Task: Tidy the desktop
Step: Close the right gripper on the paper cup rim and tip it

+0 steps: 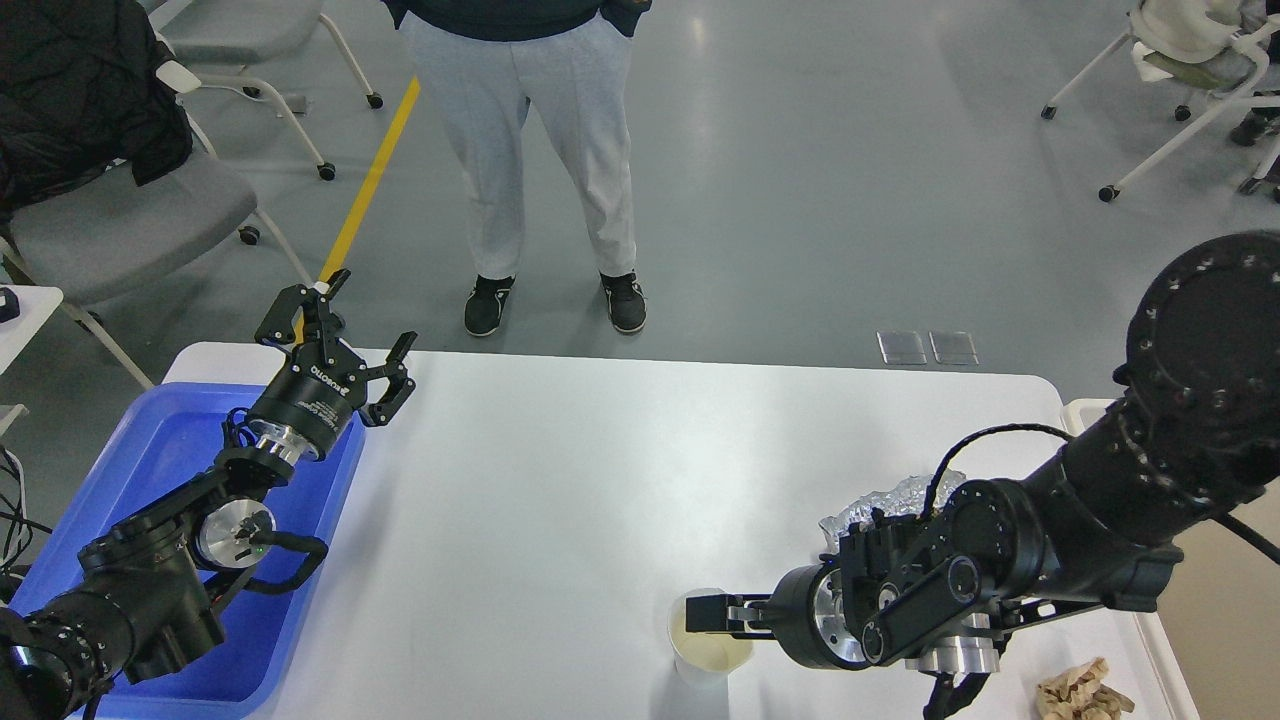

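The white desktop (560,500) carries a paper cup (712,655) standing upright near its front edge. My right gripper (702,615) comes in from the right and points mostly down, tilted to the left, its fingertips at the cup's rim. The fingers are seen edge-on, so I cannot tell them apart. My left gripper (350,335) is open and empty, held above the far right corner of the blue tray (160,450) at the desktop's left end.
A crumpled clear plastic wrapper (890,500) lies on the desktop just behind my right wrist. A crumpled brown paper scrap (1085,690) lies at the front right corner. A person (530,150) stands beyond the far edge. Chairs stand at the far left and far right.
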